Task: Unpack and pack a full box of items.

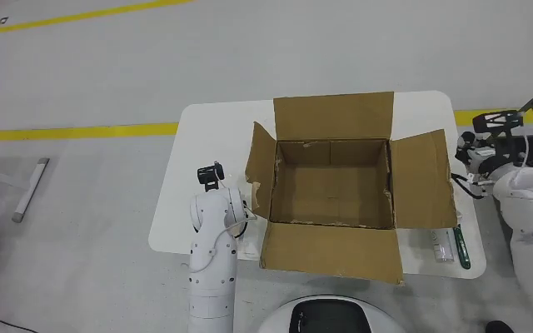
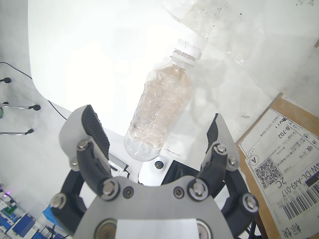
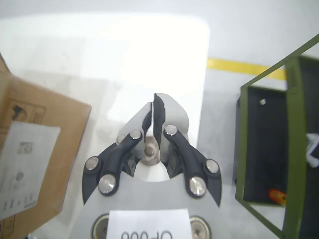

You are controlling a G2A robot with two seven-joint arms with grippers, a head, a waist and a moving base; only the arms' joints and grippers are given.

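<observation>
At the middle of the white bench [image 1: 208, 125]: an open cardboard box [image 1: 333, 250], four flaps spread, its brown floor in full view from above. The far flap reaches the far bench edge, and the near flap runs past the near edge. A broad strip of bare bench lies left of the box and a narrower one on the right. There, a clear packet [image 1: 444, 244] and a slim green stick [image 1: 460, 247] lie side by side near the edge.

Left wrist view: a clear bottle [image 2: 162, 105] with a white cap, near a rounded bench corner. The cap points toward a crumpled clear bag [image 2: 197, 8]. A printed label [image 2: 286, 160] on the box's outer side is close by. Whether the bottle rests on the bench cannot be told.

Right wrist view: a bench corner, a yellow floor line [image 3: 236, 65] and a green-framed dark bin [image 3: 290, 75] beyond the edge.

Left arm: raised over the left strip, beside the left flap. The left pincer [image 2: 152, 111] is spread wide, fingers clear of the bottle.

Right arm: held off the right bench edge near the far corner. The right pincer [image 3: 153, 100] is nearly shut and still closing, with nothing between the pads.
</observation>
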